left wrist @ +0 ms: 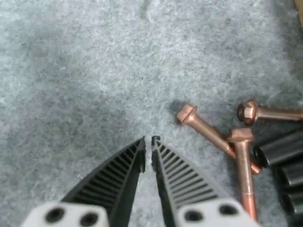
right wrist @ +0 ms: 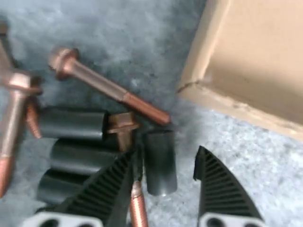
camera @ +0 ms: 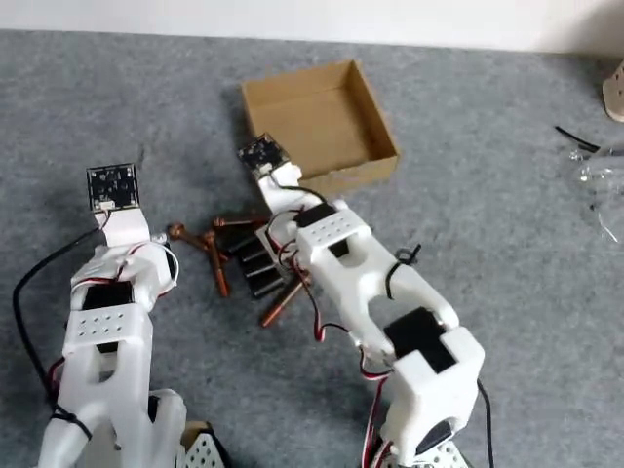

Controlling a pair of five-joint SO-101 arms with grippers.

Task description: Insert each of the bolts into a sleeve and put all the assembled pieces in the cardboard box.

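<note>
Your right gripper (right wrist: 169,153) stands open astride a black cylindrical sleeve (right wrist: 160,170), near the brown cardboard box (right wrist: 255,52); your left gripper (left wrist: 148,140), pinched closed and empty, hovers beside copper-coloured metal bolts (left wrist: 203,130).

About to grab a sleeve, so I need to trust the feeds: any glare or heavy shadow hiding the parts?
High view: even light, soft shadows, but the right arm covers some sleeves. Left wrist view: bolts glint lightly, no glare. Right wrist view: the neighbouring black sleeves merge in shade where they touch.
</note>
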